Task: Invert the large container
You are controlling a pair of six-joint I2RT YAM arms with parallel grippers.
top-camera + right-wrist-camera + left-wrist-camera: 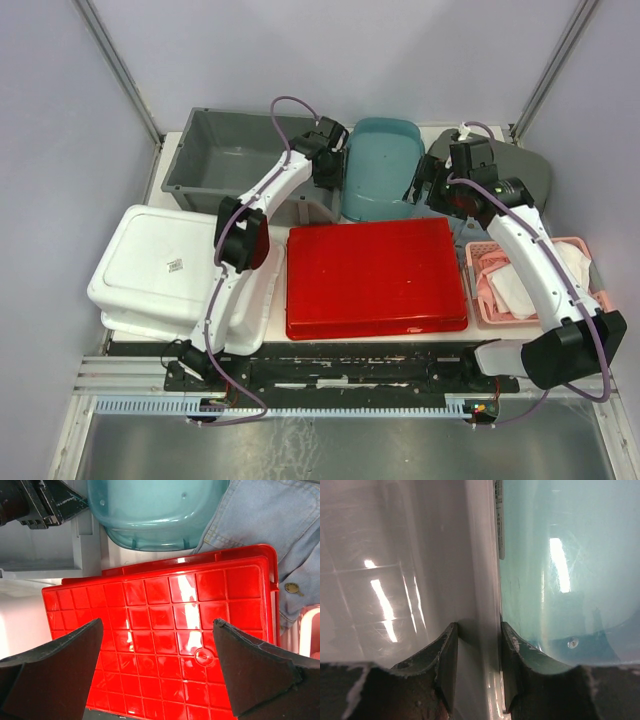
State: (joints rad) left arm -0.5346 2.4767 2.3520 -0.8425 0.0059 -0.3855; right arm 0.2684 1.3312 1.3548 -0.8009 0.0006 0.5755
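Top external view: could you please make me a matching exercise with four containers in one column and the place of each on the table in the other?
Things:
1. red container
2. teal tub
3. pink basket
4. white container

Places:
a. left side
b. centre
c. right side
d. back, in the middle

Pairs: 1-b; 2-d; 3-c; 4-a

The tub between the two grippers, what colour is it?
Translucent teal. The tub shows best in the top external view.
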